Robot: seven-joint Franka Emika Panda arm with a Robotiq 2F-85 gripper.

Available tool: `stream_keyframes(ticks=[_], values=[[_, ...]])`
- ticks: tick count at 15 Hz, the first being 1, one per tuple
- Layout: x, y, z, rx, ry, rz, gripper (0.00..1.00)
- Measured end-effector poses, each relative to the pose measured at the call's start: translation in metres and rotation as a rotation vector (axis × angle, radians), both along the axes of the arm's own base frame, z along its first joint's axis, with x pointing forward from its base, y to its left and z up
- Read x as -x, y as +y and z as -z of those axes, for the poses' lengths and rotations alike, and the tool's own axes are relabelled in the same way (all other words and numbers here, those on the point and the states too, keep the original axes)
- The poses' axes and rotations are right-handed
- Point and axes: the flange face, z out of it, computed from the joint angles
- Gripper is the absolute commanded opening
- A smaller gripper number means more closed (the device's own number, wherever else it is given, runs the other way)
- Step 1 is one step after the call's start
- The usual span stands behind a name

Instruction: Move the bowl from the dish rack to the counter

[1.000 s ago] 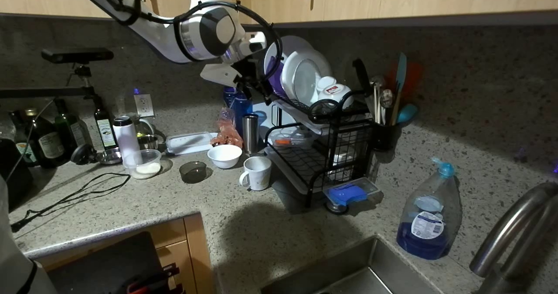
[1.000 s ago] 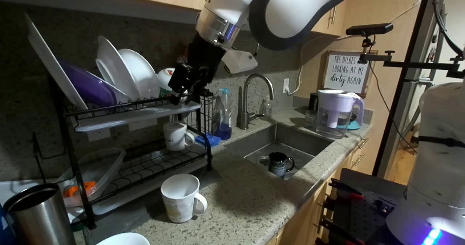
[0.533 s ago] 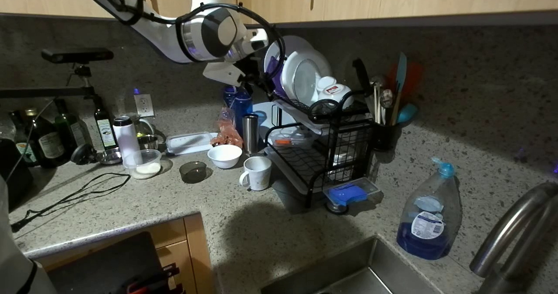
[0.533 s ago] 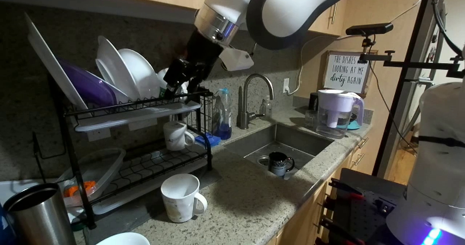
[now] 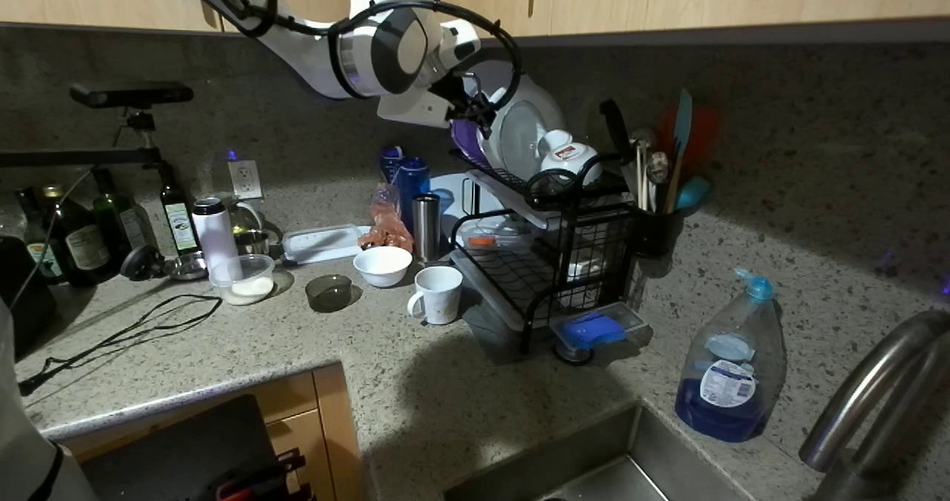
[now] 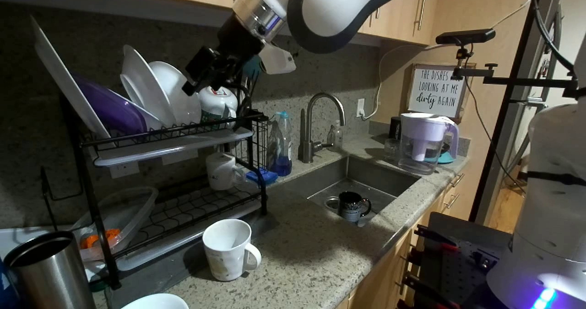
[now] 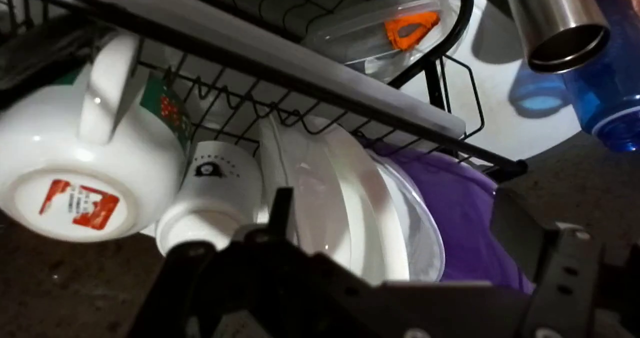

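The white bowl (image 6: 177, 100) leans on its edge among other dishes on the upper tier of the black dish rack (image 6: 96, 217). It also shows in an exterior view (image 5: 523, 145) and in the wrist view (image 7: 317, 198), beside an upside-down cup. My gripper (image 6: 201, 82) hangs above the rack's front edge, near the bowl's rim. It also shows in an exterior view (image 5: 475, 119). In the wrist view the gripper (image 7: 395, 208) has its jaws wide apart, with white dishes beyond the gap. I cannot tell whether a finger touches the bowl. The counter (image 5: 297, 345) runs below.
A white mug (image 6: 217, 105) lies upside down beside the bowl. A purple dish (image 6: 110, 107) and a wider white dish (image 6: 142, 84) lean nearby. A mug (image 5: 438, 297), a small white bowl (image 5: 382, 267) and a steel tumbler (image 5: 427, 230) stand on the counter. The sink (image 6: 320, 176) adjoins.
My gripper has risen from beside the upper tier's front edge and moved sideways along the rack, from near the upside-down mug towards the bowl. The dishes have not moved.
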Motion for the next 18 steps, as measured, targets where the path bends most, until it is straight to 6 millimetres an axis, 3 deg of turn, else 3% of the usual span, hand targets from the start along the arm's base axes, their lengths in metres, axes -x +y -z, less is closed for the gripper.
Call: stream_keyframes(ticks=[5,8,13,18], values=[[-0.031,0.000,0.004,-0.048,-0.023,0.004,1.00],[-0.042,-0.010,-0.001,-0.061,-0.042,0.027,1.00],[-0.045,-0.032,-0.019,-0.079,-0.096,0.064,1.00],[-0.041,-0.020,-0.015,-0.119,-0.074,0.060,0.97]])
